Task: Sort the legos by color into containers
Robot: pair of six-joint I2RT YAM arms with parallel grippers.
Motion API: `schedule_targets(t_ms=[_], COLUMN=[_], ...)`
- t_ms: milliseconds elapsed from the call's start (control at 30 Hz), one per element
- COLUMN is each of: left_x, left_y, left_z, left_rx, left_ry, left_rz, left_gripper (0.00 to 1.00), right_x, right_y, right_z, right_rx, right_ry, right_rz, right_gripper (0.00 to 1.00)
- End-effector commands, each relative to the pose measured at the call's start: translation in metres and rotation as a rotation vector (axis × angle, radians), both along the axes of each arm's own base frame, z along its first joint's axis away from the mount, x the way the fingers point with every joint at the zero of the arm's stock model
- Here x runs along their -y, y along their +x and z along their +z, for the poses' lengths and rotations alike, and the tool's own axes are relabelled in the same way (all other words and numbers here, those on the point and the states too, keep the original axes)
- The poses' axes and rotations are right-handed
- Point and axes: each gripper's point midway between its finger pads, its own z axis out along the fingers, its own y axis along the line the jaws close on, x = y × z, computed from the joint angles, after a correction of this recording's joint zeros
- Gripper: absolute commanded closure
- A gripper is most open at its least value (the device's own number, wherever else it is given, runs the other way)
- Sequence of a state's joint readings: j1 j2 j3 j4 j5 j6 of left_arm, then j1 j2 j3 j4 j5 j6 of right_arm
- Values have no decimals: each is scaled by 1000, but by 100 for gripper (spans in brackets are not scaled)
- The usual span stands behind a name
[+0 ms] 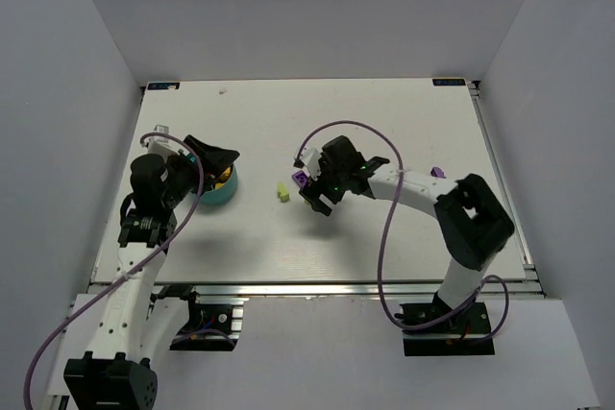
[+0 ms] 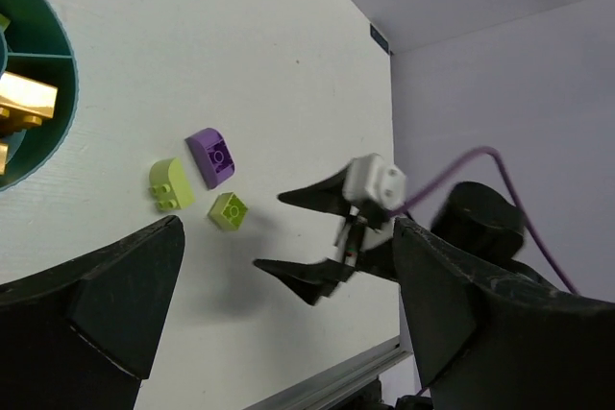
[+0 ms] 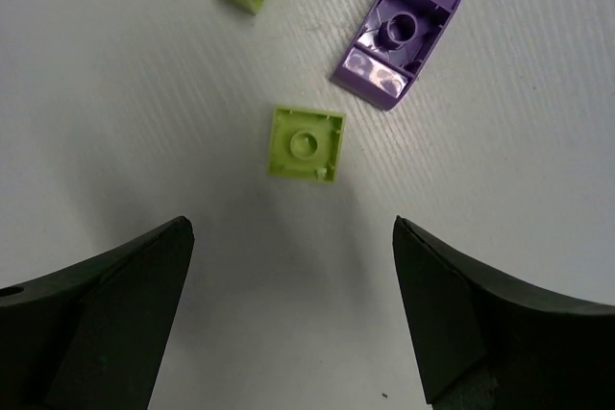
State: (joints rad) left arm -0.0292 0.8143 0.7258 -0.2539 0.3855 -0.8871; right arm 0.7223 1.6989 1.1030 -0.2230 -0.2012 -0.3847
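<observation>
Three bricks (image 2: 213, 156) lie together on the table (image 1: 384, 122) right of the bowl (image 1: 227, 195); other bricks (image 2: 21, 101) sit inside the bowl.

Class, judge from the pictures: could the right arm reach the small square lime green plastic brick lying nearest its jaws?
Probably yes. The right gripper points at the small square lime green plastic brick, jaws open wider than it. The purple sloped brick lies apart, and nothing blocks the way.
</observation>
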Motion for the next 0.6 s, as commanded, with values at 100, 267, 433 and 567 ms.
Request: schedule_targets(t_ms=[100, 267, 433, 567], left_x=[-2, -4, -4, -6], left_y=[-18, -25, -24, -23], left_z=[-1, -4, -5, -3], left_rx=[28, 29, 23, 26], left_ry=[7, 4, 5, 22], left_rz=[8, 23, 23, 31], left_gripper=[2, 2, 2, 2], right_x=[-24, -34, -44, -44], right_y=[40, 39, 32, 25], right_z=[-5, -15, -21, -26], right_rx=[26, 4, -33, -40], right_ry=[-29, -37, -34, -43], right_rz=[-159, -137, -100, -77], right_gripper=[14, 21, 37, 42])
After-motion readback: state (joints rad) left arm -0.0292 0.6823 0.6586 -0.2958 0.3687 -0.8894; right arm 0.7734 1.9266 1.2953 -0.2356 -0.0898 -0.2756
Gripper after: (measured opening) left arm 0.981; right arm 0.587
